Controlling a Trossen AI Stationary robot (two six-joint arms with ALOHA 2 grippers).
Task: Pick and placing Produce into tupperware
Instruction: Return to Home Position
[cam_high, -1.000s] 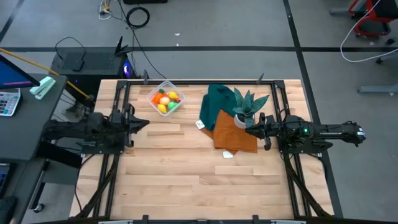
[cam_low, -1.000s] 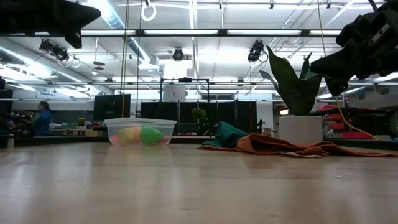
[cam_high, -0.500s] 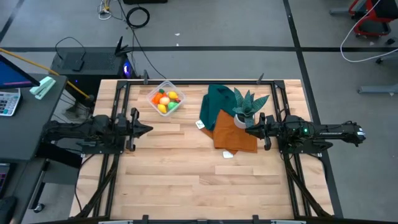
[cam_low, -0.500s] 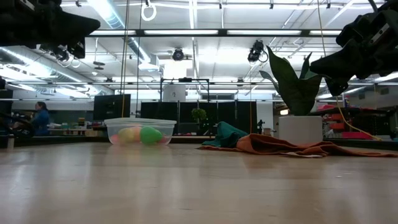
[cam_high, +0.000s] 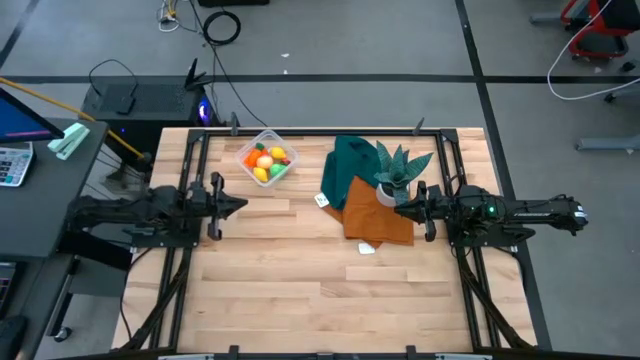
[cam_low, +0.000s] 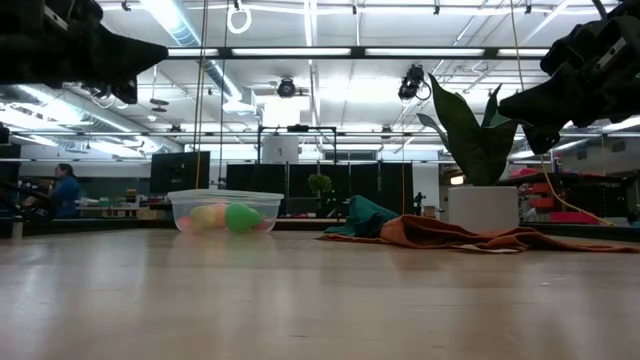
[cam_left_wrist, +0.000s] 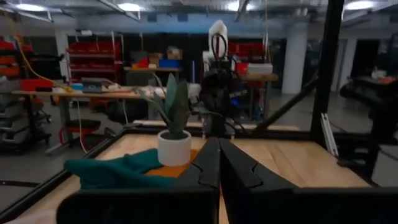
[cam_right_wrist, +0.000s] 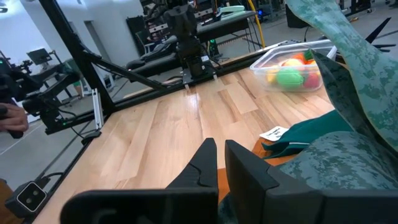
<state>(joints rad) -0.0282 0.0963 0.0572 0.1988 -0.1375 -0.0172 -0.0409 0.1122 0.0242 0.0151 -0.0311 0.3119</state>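
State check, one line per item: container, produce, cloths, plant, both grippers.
tupperware: upright, no lid, holding the produce
produce: all inside the tupperware, none loose on the table
green cloth: crumpled
orange cloth: spread flat
potted plant: upright on the cloths
left gripper: shut, empty
right gripper: shut, empty

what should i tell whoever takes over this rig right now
Left end effector: shut, empty, raised over the table's left side, just in front of the container.
Right end effector: nearly shut, empty, raised beside the potted plant and over the orange cloth.
Toy fruit and vegetables: all that show are inside the clear container at the back of the table.
Done: no loose pieces visible on the table.
Left: apparently nothing; check under the cloths before stopping.
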